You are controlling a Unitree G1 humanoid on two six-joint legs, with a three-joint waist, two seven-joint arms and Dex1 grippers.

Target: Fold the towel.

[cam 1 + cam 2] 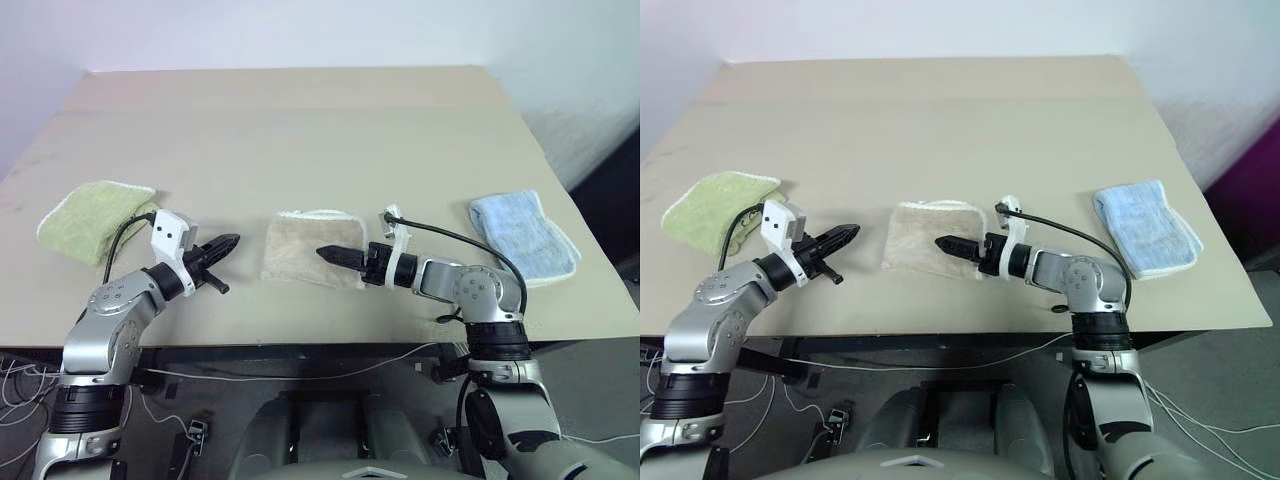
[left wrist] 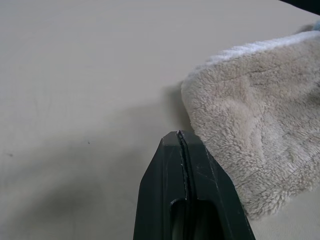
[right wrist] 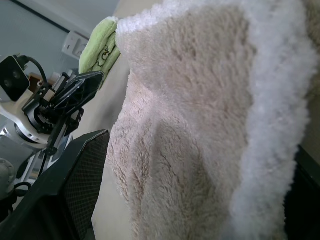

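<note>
The towel (image 1: 305,245), beige terry cloth with white edging, lies folded into a small rectangle at the middle of the table near the front edge. My left gripper (image 1: 228,243) is shut and hovers just left of the towel, with its closed tips (image 2: 178,134) a short way from the towel's edge (image 2: 260,125). My right gripper (image 1: 332,255) reaches in from the right over the towel's front right part. In the right wrist view its two fingers (image 3: 70,185) stand wide apart, and the towel's white-edged fold (image 3: 190,100) lies between them.
A folded light-green towel (image 1: 95,215) lies at the table's left, behind my left arm. A folded light-blue towel (image 1: 522,235) lies at the right. The tan table (image 1: 300,120) stretches bare behind them. Its front edge runs just below both grippers.
</note>
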